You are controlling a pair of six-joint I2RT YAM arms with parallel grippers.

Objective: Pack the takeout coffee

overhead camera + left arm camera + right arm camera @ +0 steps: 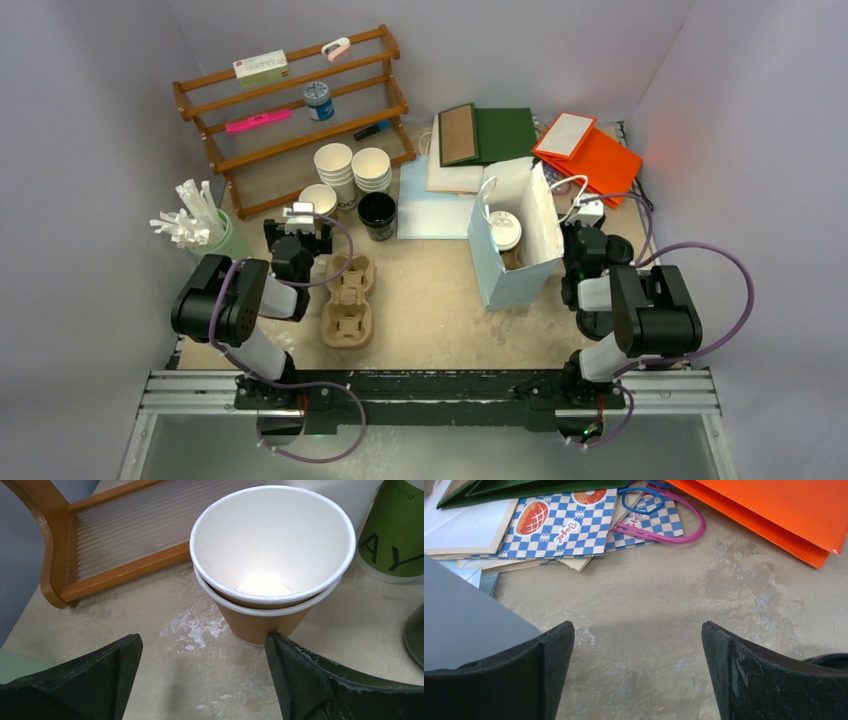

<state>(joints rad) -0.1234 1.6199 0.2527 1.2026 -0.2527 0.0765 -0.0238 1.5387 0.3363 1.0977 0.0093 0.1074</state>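
Observation:
The takeout coffee (504, 228), a small white cup with a round white lid, stands inside an open light-blue paper bag (510, 285) right of centre. My right gripper (584, 216) sits just right of that bag, open. In the right wrist view the right gripper (638, 630) has only bare table between its fingers, and the bag's grey-blue wall (464, 615) is at the left. My left gripper (300, 216) is open in front of two nested brown cups (272, 545) with white insides. The left gripper (202, 645) holds nothing; its right fingertip (280, 650) is close to the lower cup's base.
A wooden rack (290, 100) stands at the back left, with stacked white cups (335, 165) and a black cup (377, 212) in front. A cardboard cup carrier (348, 298) lies by the left arm. Flat bags (490, 135) and orange bags (600, 155) lie behind. A green holder of stirrers (205, 232) is far left.

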